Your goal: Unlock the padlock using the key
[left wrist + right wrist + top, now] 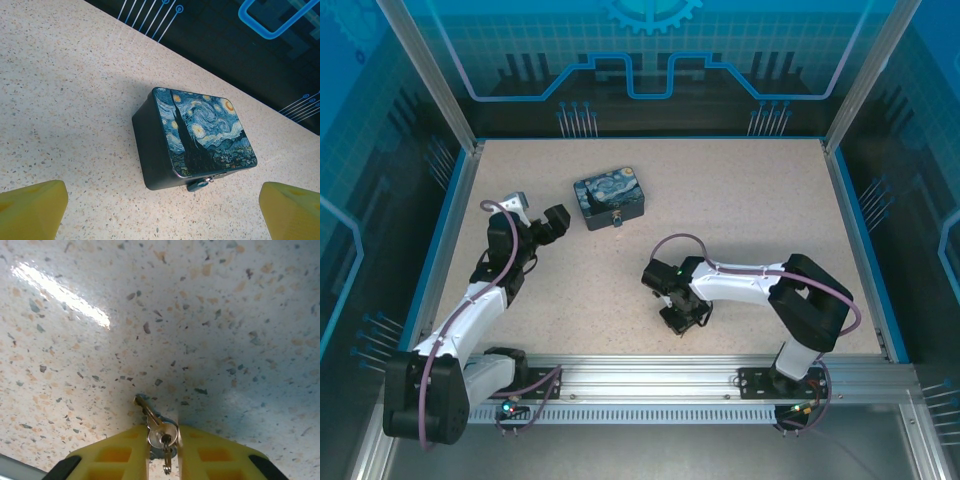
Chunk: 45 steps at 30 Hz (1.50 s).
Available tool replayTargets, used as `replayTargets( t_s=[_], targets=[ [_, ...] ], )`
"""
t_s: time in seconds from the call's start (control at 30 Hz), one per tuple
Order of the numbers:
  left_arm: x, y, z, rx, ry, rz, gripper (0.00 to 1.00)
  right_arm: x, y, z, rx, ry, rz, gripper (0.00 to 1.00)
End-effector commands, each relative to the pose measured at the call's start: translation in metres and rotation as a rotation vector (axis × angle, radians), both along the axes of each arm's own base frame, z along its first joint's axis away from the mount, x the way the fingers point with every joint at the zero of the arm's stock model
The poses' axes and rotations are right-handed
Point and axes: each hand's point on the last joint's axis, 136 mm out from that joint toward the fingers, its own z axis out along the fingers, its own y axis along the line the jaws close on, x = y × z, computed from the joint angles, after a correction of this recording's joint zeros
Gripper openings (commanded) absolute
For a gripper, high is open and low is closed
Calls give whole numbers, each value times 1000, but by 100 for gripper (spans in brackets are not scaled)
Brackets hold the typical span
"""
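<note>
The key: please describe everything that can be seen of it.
The key is small, thin, silvery metal, with a rounded head that has a hole carrying a little ring. Its head sits between the yellow fingers of the right gripper; its blade slants up-left, the tip at the speckled table.

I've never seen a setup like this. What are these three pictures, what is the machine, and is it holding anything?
Two robot arms are bolted to a speckled table. One picture looks down from above; the other two come from a camera on each wrist. On the table sits a painted tin with a tiny padlock at its front. The left pincer is wide open and empty, facing the tin. The right pincer points down, low over the table, and is closing its yellow fingers on a small key.
</note>
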Motion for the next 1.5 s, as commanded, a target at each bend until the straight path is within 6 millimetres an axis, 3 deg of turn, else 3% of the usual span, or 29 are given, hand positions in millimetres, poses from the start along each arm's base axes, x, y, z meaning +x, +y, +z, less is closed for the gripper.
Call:
replayTargets(
  t_s=[0.0,0.3,0.57,0.8,0.87,1.1,1.33,1.47],
  targets=[
    [0,-5,14,-18,-29,-20,99,-6,-17,-8,-53,24,-12,17],
    [0,-5,15,-18,-31,-21,99,5,-9,2,7,-15,-10,1],
    [-2,-9,19,-23,-35,-44,99,16,-6,10,72,-49,-21,0],
    [-4,-24,28,-74,-12,-108,99,39,4,39,231,-160,-36,0],
    [-5,-34,31,-94,7,-140,99,44,4,47,284,-205,-28,0],
    [-12,-78,55,-120,64,-270,97,82,10,103,477,-494,53,0],
    [-22,-149,77,-232,121,-431,88,121,9,161,522,-871,176,0],
    [-29,-189,85,-279,180,-514,84,132,13,188,530,-1002,238,0]
  ],
)
